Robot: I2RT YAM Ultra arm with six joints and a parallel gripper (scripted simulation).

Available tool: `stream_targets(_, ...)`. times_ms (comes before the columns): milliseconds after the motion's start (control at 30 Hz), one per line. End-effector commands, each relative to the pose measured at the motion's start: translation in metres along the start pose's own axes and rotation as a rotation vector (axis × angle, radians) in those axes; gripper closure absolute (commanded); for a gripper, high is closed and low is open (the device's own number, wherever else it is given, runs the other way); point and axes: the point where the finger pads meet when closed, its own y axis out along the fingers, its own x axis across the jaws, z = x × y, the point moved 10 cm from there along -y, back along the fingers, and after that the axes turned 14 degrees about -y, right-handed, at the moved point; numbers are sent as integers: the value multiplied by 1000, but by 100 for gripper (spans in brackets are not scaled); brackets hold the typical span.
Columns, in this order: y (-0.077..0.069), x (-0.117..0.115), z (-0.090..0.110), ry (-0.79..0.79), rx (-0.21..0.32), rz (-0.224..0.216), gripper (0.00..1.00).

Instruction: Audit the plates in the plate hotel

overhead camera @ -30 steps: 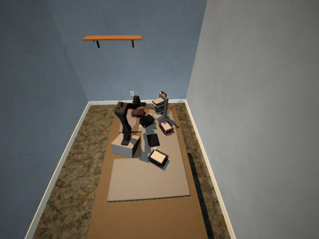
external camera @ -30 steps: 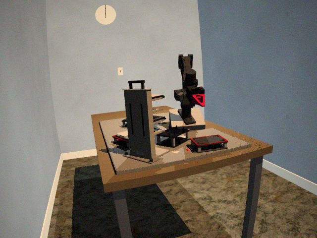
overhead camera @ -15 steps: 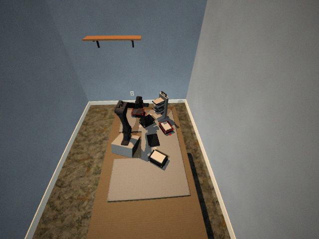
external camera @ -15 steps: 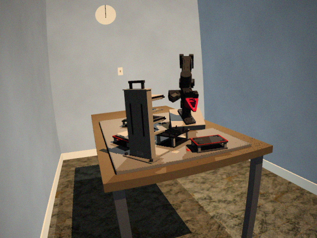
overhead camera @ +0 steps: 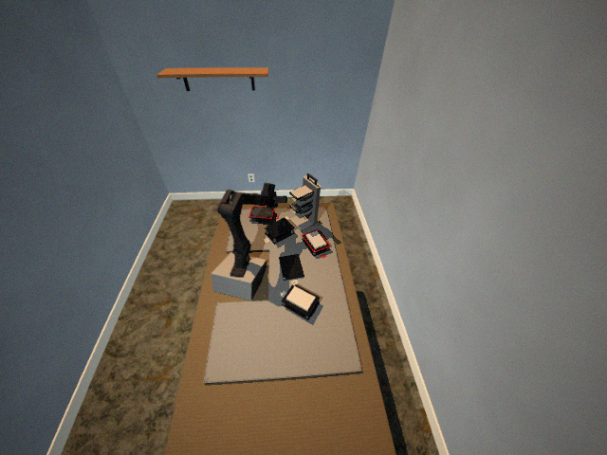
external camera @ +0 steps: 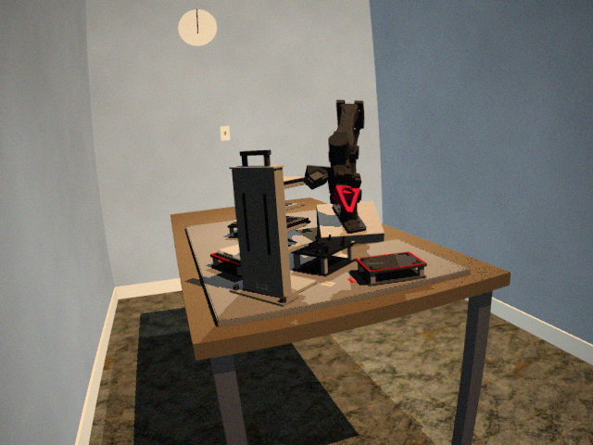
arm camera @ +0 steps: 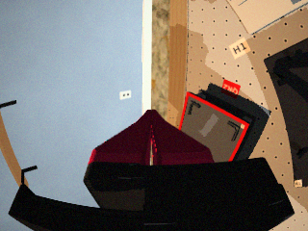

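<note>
End effector (arm camera: 152,130) clenched on nothing, its dark red fingers pressed together in the wrist view, raised above the far end of the desk (external camera: 334,320) and close beside the front of the plate hotel (external camera: 260,230). Arm (overhead camera: 236,229) rising from a grey pedestal (overhead camera: 226,287) near the left edge of the desk, folded over toward the far end. Plate hotel upright near the far right corner in the top view, topped by a handle (external camera: 255,154), with pale plates on its shelves (overhead camera: 302,192); labels too small to read. H1 tag (arm camera: 239,46) lying on the perforated mat (overhead camera: 274,342) in the wrist view. Red-framed nest (arm camera: 214,130) near the far edge of the desk, just below the end effector, holding no plate, only a dark surface with corner locators. Second red-framed nest (overhead camera: 316,242) close to the foot of the hotel toward the right edge, carrying a pale plate. Black-framed nest (overhead camera: 301,300) nearer mid-desk, carrying another pale plate (overhead camera: 300,298), flat. Bare black nest (overhead camera: 291,266) between those two, and a dark raised stand (overhead camera: 279,227) between the arm and the hotel.
</note>
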Motion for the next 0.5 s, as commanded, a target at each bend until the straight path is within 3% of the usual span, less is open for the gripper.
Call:
stream_targets(0,1,-12,-9,-18,6,40,100)
stream_targets(33,2,-20,-8,-13,15,54,100)
stream_targets(67,0,-8,-16,-36,-9,47,100)
stream_targets(133,0,-9,-20,-61,-30,100,100)
stream_targets(200,-7,-6,-26,-74,-46,91,100)
stream_targets(333,-1,-29,-29,-59,-11,122,100)
stream_targets(400,-1,-29,-29,-59,-11,122,100)
stream_targets(433,-7,-18,-36,-84,-44,118,100)
stream_targets(467,-3,-21,-36,-92,-38,154,100)
